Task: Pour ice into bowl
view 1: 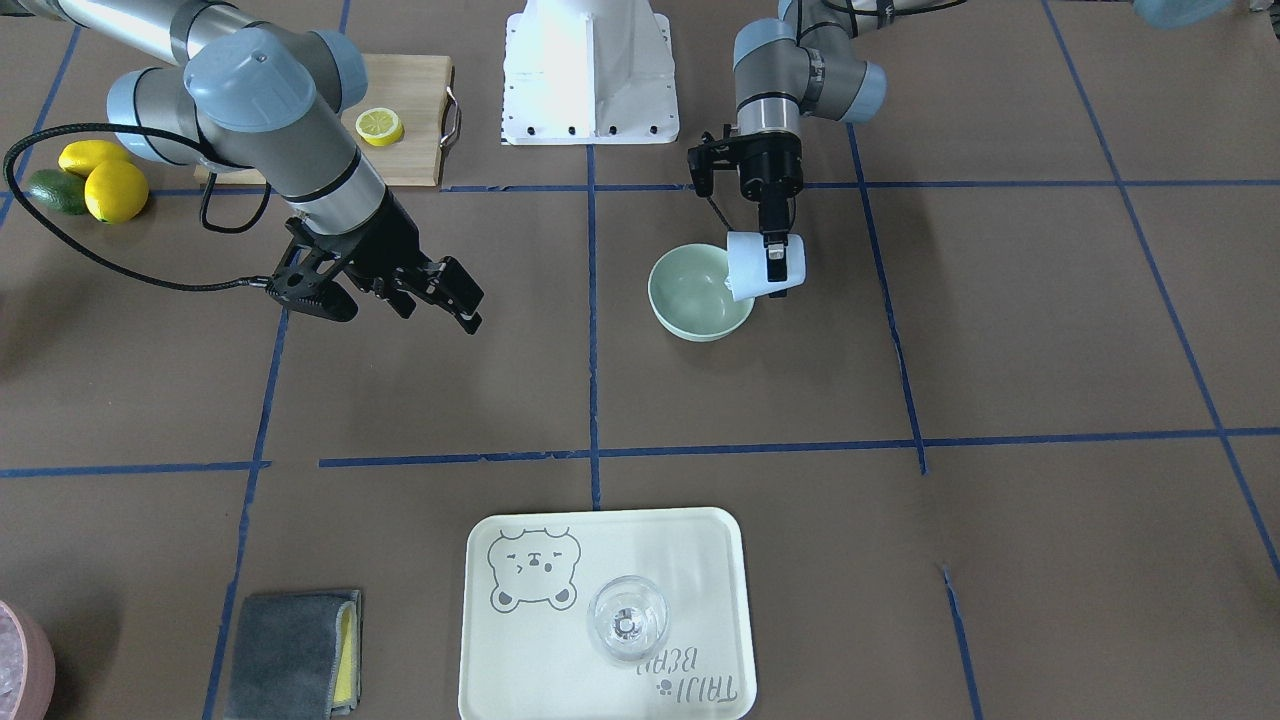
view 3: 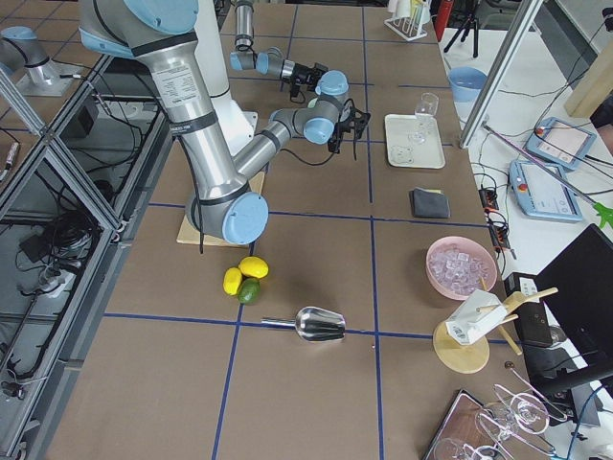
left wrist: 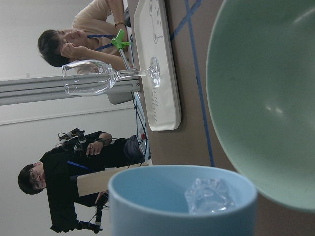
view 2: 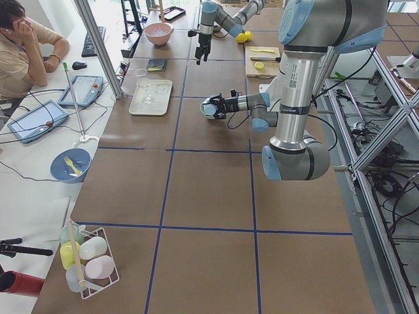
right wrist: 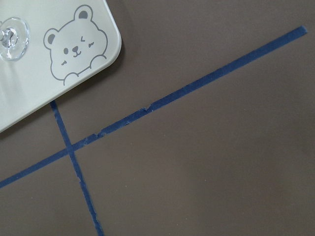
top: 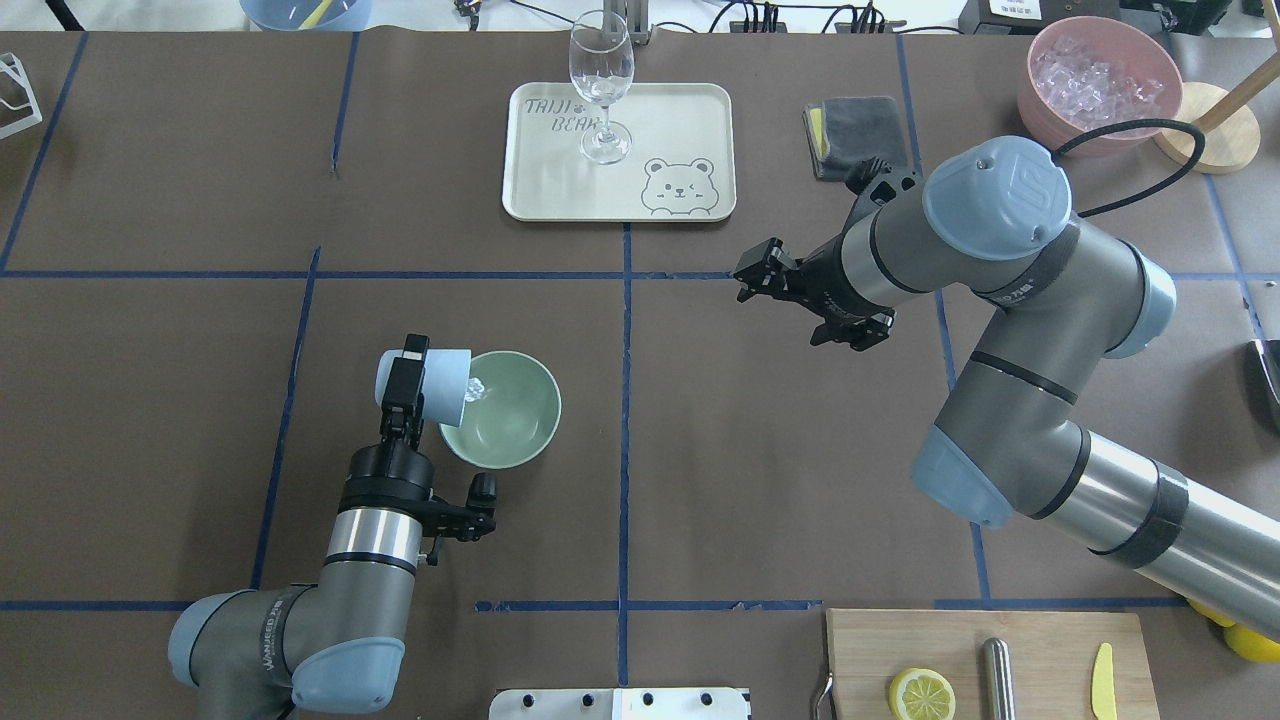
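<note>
My left gripper is shut on a light blue cup and holds it tipped on its side, mouth over the rim of the pale mint-green bowl. Clear ice cubes sit at the cup's mouth. In the left wrist view one ice cube lies inside the cup, beside the bowl. In the front-facing view the cup hangs at the bowl's edge under the left gripper. My right gripper is open and empty, hovering over bare table right of the centre line.
A cream bear tray with a wine glass stands at the far middle. A grey cloth and a pink container of ice are far right. A cutting board with a lemon half lies near the base.
</note>
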Controlling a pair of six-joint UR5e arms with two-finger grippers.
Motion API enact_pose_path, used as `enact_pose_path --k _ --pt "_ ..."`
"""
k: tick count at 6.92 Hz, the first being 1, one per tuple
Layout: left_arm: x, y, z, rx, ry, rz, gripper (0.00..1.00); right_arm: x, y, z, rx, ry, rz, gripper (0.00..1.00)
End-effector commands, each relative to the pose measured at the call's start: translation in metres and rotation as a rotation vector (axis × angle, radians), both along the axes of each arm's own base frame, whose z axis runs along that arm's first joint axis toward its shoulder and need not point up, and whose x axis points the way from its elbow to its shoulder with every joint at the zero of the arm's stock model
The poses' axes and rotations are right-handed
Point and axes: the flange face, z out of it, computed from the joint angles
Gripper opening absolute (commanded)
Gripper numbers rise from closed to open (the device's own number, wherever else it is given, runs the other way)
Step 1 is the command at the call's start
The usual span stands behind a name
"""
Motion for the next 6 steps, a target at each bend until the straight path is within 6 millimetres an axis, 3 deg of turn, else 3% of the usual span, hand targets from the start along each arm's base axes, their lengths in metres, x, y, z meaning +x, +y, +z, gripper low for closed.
enact_pose_path --k 1,4,6 --pt "-0.006 -0.002 -0.016 0.055 -0.200 -0.039 0.00 0.000 0.000 -0.001 -0.007 -0.003 0.003 1.00" --pt "-0.004 -0.001 -0.004 0.055 -0.238 -0.038 0.00 -0.001 0.001 0.000 -0.006 -0.001 0.001 1.00" --pt "-0.019 0.000 -0.028 0.059 -0.147 -0.042 0.00 0.000 0.001 -0.002 0.000 -0.006 -0.001 1.00"
